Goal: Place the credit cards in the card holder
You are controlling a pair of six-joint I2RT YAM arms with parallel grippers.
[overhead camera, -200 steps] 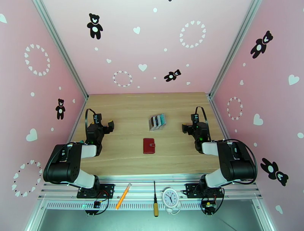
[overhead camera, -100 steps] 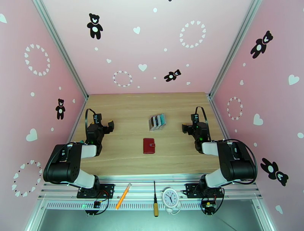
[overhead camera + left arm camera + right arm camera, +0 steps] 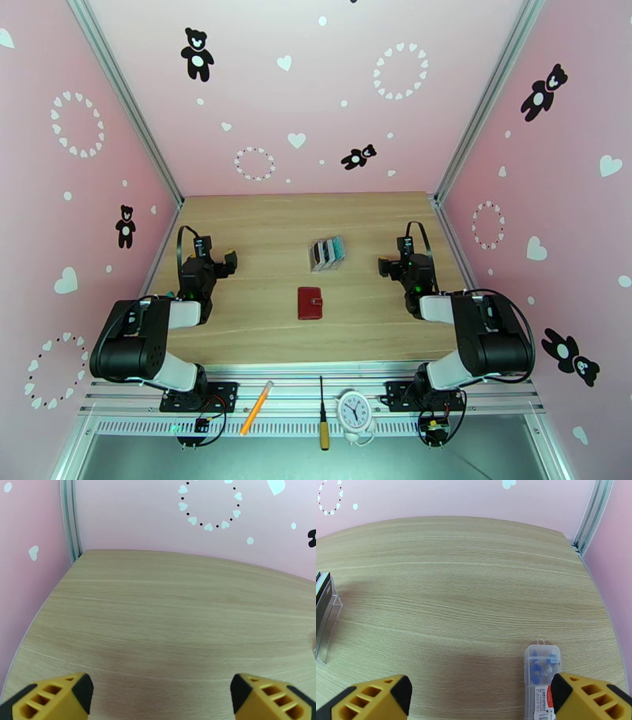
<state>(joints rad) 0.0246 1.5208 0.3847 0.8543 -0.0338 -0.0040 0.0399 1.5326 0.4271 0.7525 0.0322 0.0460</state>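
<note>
Top external, card holder [image 3: 310, 303] central, well inside table [image 3: 253, 331] edges

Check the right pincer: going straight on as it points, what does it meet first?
Probably the clear box: it lies just ahead of one finger of the open pincer, partly behind it. Clearance unclear; mid-line is bare table to the wall.

Left gripper [image 3: 160, 693] left of the card holder [image 3: 310, 303], yellow fingers [image 3: 59, 697] spread wide, right gripper [image 3: 480, 695] right of it, equally wide, both arms folded low, pointing away from their bases.
</note>
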